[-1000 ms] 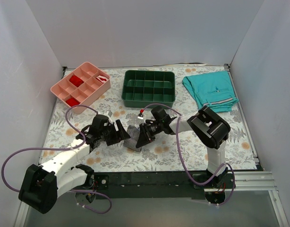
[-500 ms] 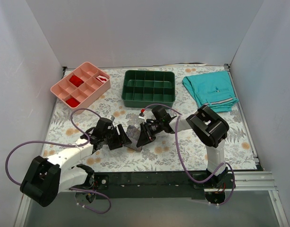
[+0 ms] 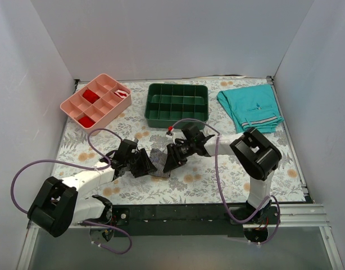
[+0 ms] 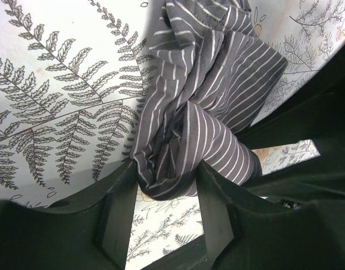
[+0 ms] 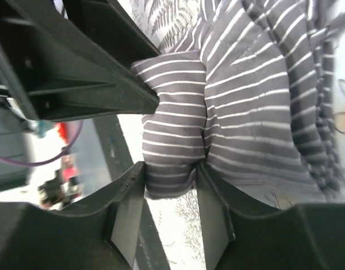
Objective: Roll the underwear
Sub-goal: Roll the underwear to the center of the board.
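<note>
Floral tabletop [image 3: 217, 185], frame centre: left gripper [image 4: 167, 171], part-closed, holds the rolled end of the underwear [image 3: 157, 160] while right gripper opens to let go.

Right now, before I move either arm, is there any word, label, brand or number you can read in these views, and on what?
No text can be read in any view.
On the teal shorts: a tiny mark, too small to read.
On the underwear: stripes only, no label showing.

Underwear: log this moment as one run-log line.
underwear: bunched, part-rolled on floral mat | left gripper: closed on its rolled end | right gripper: opening to let go of a fold from the other side
</note>
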`<state>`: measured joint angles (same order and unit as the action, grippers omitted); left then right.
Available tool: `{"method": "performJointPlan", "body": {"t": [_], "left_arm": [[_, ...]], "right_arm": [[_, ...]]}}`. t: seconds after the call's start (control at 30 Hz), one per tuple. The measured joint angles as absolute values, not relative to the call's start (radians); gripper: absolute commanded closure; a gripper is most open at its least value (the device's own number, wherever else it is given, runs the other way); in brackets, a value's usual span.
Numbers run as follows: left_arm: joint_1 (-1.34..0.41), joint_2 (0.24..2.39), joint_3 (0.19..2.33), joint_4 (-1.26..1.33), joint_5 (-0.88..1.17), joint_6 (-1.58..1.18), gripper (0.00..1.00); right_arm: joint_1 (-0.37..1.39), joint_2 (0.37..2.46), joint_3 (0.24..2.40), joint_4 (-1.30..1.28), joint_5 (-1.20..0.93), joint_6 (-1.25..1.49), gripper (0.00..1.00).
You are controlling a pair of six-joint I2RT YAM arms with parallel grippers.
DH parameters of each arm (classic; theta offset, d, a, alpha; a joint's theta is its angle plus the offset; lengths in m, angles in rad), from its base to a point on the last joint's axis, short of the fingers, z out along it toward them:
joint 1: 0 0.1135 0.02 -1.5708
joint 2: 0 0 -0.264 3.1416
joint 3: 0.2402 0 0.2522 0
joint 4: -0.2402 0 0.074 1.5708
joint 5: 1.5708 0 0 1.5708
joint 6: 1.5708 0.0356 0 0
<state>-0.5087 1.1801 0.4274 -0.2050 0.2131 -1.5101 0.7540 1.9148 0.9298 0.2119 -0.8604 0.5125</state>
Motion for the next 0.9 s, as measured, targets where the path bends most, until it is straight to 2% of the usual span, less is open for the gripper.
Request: {"method": "performJointPlan", "body": {"t": [0.47, 0.9], "left_arm": [[-0.513, 1.21, 0.452, -0.213, 0.205, -1.512, 0.56], [-0.513, 1.235, 0.471, -0.215, 0.205, -1.507, 0.57]], "right_arm": [[0.843, 1.637, 0.937, -0.059, -0.452, 0.199, 0.45], [0.995, 1.658, 0.984, -0.126, -0.267, 0.039, 0.43]]}}
